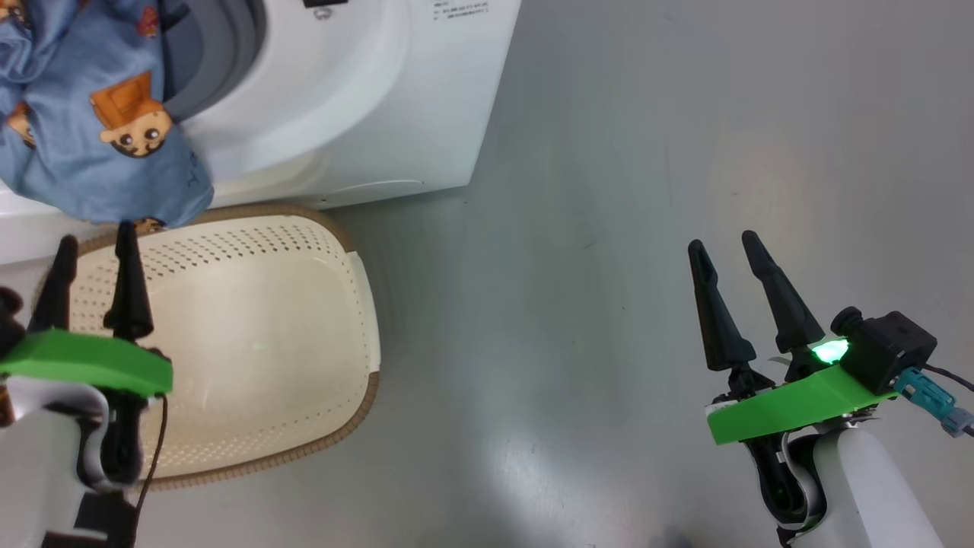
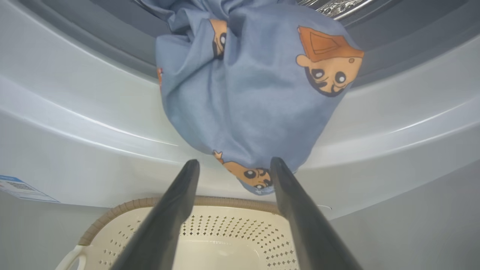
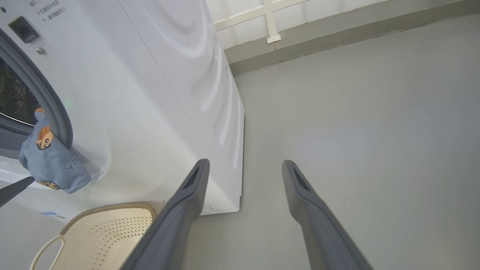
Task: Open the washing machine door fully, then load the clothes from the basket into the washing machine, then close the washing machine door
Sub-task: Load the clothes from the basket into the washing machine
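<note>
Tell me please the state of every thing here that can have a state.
washing machine, open, drum exposed.
clothes, half inside, hanging out over the machine's front.
basket, upright on the floor, looks empty.
left gripper, open, empty, just below the hanging clothes.
right gripper, open, empty, above the floor.

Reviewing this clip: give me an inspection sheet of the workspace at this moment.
Surface: grey floor, glossy.
Job's things: clothes hang out of the washing machine mouth, down its front; basket below looks empty.
Clutter: nothing seen.
Tools: left tool open, just under the hanging cloth, contact unclear; right tool open over the floor, holding nothing.
Cables: thin dark lead at the left wrist; cable with teal plug at the right wrist.
Surroundings: white frame beyond the floor's far edge.
</note>
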